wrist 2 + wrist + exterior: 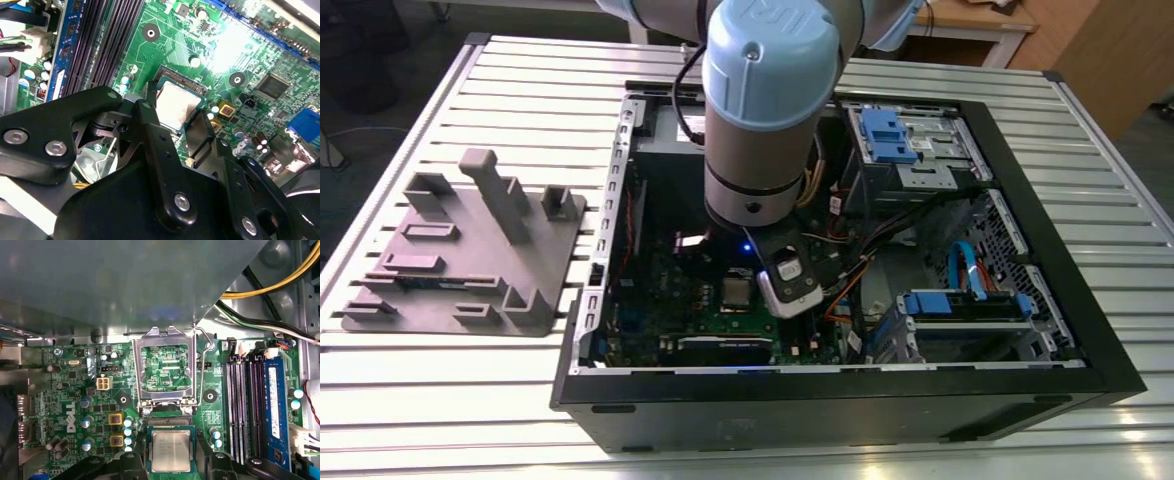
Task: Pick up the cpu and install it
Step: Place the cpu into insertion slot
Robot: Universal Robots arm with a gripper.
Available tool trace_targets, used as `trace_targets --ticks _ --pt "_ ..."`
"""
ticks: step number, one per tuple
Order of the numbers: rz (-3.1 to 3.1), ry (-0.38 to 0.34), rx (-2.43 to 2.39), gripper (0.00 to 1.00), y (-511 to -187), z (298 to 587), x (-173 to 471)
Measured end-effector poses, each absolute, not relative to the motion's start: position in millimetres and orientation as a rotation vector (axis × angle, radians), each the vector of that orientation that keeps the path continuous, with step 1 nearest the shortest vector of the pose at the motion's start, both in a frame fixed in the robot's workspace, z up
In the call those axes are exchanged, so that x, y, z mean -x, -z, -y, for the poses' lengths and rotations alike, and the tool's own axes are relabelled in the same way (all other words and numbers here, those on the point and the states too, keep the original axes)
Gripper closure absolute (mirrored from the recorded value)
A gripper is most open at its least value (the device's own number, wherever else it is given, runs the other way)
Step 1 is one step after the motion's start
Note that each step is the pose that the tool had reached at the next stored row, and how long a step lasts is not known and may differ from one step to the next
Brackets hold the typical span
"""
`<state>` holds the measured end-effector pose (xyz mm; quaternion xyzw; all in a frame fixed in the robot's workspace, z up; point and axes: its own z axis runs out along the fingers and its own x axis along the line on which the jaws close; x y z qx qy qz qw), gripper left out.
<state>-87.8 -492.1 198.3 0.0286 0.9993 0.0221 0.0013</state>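
Note:
The cpu point(171, 450), a small silvery square chip, is held just above the socket of the green motherboard point(65, 390), inside the open black computer case point(854, 385). It also shows from the second wrist view as the cpu point(177, 105) and from outside as the cpu point(736, 292), just under the arm's wrist. My gripper point(175, 122) holds it, with one black finger point(150, 117) on each side of the chip, closed on its edges. The socket's metal load plate point(165, 365) stands flipped up and open.
Dark memory slots point(240, 410) and a blue stick run beside the socket. Yellow and black cables point(270, 285) hang nearby. Blue drive brackets point(901, 135) sit at the case's far side. A grey parts fixture point(467, 250) lies on the slatted table at the exterior view's left.

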Motion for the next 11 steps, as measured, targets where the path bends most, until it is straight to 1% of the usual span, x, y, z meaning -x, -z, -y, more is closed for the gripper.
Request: trace_targets --ticks 11 --pt "-3.127 -0.076 -0.075 0.53 -194.1 492.2 90.9"
